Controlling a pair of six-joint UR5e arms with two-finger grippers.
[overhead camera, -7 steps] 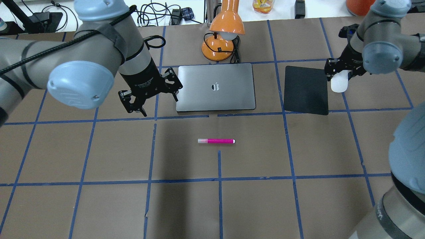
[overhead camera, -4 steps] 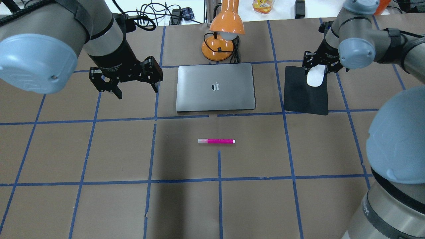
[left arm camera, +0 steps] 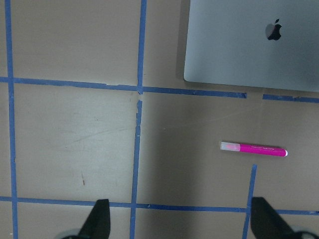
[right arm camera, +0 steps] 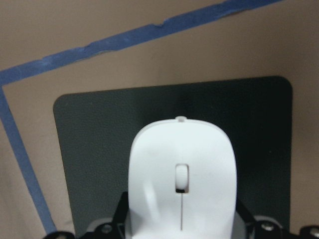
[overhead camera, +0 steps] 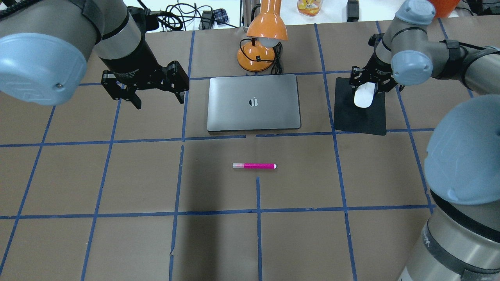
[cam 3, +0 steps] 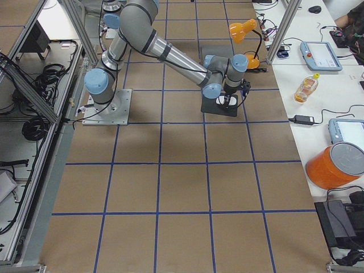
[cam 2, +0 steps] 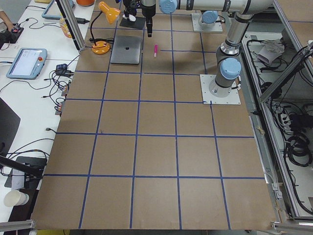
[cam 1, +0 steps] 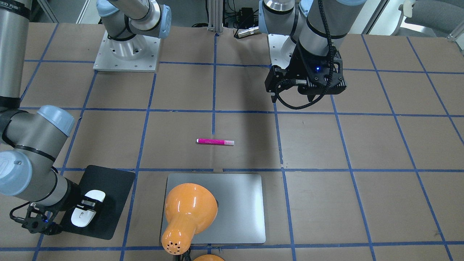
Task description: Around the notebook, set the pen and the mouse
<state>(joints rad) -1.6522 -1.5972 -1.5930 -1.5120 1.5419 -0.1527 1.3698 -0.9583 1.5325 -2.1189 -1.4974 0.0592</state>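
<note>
Directions here are read from the overhead view, with the notebook (overhead camera: 254,102) as the centre of the dial. It lay closed and flat on the desk (overhead camera: 117,175), its lid logo facing up.

The right hand (overhead camera: 365,89) was clamped on the mouse (overhead camera: 362,98), one finger on each long side. The wrist view showed the white shell seated between them, with its wheel slot and thin centre line on top. The mouse was over the middle part of a thin black mat (overhead camera: 351,117), which lay on the desk at 3 o'clock, just beside the notebook but not touching it. Whether the mouse touched the mat or hung just above it could not be told.

The left hand (overhead camera: 158,100) hovered at 9 o'clock, near the notebook's edge, with its fingers spread wide and nothing between them. Its wrist camera looked down past both fingertips to the desk, the pen and part of the notebook.

The pen (overhead camera: 254,166) lay flat on the desk at 6 o'clock, apart from the notebook's near edge and roughly parallel to it. Its pale end pointed toward 9 o'clock, and neither hand touched it.

An orange lamp (overhead camera: 265,31) stood at 12 o'clock, just beyond the notebook's far edge.
</note>
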